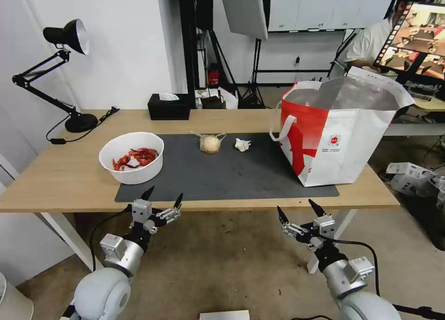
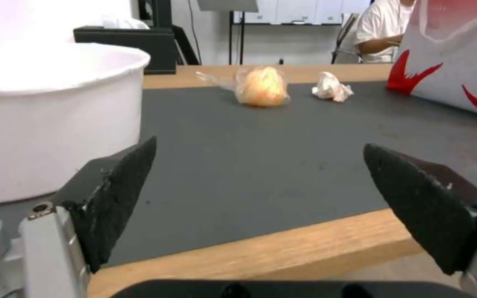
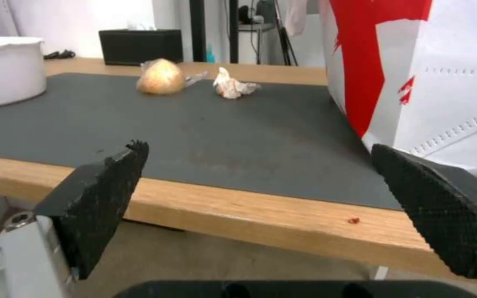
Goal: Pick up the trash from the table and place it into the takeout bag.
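Light wood is what you're looking at first: the table (image 1: 60, 181) stretches across your head view with a dark grey mat (image 1: 222, 171) laid along its middle. On the mat's left end you have the white bowl (image 1: 131, 156) with red crayfish shells (image 1: 135, 157) inside. Further back, near the mat's far edge, the clear bag with the beige ball (image 1: 210, 144) lies just beside the crumpled tissue (image 1: 242, 144), the two close but not touching. The takeout bag (image 1: 340, 134) stands upright on the right end of the mat, its mouth open and its silver lining showing, one white handle (image 1: 283, 125) hanging on the side facing the tissue. A black tissue box (image 1: 169, 107) sits at the table's far edge, and a black desk lamp (image 1: 69, 37) stands at the far left corner. Your left gripper (image 1: 162, 198) hangs just off the near edge of the table, in front of the bowl, jaws spread wide and holding nothing. Your right gripper (image 1: 299, 208) hangs just off the near edge in front of the takeout bag, jaws likewise wide apart and empty. From the left wrist view you see the bowl's wall close beside one finger (image 2: 120, 198). From the right wrist view a small red speck (image 3: 353, 220) lies on the bare wood by the edge.
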Available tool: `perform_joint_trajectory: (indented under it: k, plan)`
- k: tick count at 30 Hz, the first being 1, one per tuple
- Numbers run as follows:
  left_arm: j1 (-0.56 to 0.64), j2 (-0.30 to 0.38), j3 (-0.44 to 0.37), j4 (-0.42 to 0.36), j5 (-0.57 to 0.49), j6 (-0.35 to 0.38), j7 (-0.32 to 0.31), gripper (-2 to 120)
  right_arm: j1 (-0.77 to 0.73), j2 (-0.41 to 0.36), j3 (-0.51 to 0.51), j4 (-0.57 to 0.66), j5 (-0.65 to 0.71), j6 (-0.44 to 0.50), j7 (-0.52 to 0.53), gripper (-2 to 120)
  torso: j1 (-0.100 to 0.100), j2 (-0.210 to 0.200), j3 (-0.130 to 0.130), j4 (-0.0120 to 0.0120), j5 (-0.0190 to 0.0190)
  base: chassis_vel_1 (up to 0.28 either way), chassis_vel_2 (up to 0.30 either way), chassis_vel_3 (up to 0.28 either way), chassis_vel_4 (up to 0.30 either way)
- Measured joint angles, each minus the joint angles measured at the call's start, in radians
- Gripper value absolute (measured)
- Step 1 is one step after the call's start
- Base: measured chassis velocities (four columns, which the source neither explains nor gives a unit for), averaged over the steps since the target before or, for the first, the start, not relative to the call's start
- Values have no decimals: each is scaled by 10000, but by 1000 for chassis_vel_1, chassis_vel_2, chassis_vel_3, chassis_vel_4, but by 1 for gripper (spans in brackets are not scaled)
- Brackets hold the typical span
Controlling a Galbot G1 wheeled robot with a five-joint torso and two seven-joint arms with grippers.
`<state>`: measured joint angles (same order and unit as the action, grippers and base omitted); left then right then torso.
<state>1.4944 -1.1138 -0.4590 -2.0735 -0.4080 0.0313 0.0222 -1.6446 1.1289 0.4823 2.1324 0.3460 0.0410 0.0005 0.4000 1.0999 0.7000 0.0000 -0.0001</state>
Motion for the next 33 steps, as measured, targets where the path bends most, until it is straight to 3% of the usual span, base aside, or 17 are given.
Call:
perform_joint_trajectory:
  k: [8, 14, 16, 19, 20, 23, 24, 27, 28, 33]
  plan:
    - [27, 2, -67, -56, -17, -13, 1, 100, 992, -492, -711, -246, 589, -298, 198, 100, 0, 1, 0, -4, 1, 0, 0, 0, 0]
    - [276, -28, -271, -243, -8, -17, -9, 100, 4429, -1469, -2886, -1623, 1471, -746, 690, 100, 1, 0, 1, -3, 2, 0, 0, 0, 0]
    - [321, -35, -312, -267, -7, -17, -9, 100, 5141, -1521, -3287, -1892, 1603, -855, 863, 100, 1, 0, 2, -2, 2, 0, 0, 0, 0]
    - [445, -29, -477, -326, -4, -17, -19, 100, 7470, -1476, -4748, -2949, 2172, -1335, 1602, 100, 3, 0, 2, 4, -2, 0, 0, 0, 0]
    - [445, -29, -477, -326, -4, -17, -19, 100, 7470, -1476, -4748, -2949, 2172, -1335, 1602, 100, 3, 0, 2, 4, -2, 0, 0, 0, 0]
    - [463, -15, -569, -319, -8, -22, -24, 100, 9915, -957, -6338, -4676, 2550, -2075, 2302, 100, 2, 0, 1, -1, -3, 0, 0, 0, 0]
    - [463, -15, -569, -319, -8, -22, -24, 100, 9915, -957, -6338, -4676, 2550, -2075, 2302, 100, 2, 0, 1, -1, -3, 0, 0, 0, 0]
    - [414, -72, -581, -205, -21, -42, -30, 100, 11721, 4, -7292, -6655, 2930, -2625, 3080, 100, 4, -1, 4, 3, -2, 0, 0, 0, 0]
    - [414, -72, -581, -205, -21, -42, -30, 100, 11721, 4, -7292, -6655, 2930, -2625, 3080, 100, 4, -1, 4, 3, -2, 0, 0, 0, 0]
    - [392, -188, -541, -122, -24, -60, -24, 100, 13179, 1422, -7534, -9380, 3011, -3386, 4000, 100, 3, 0, 2, 0, -1, 0, 0, 0, 0]
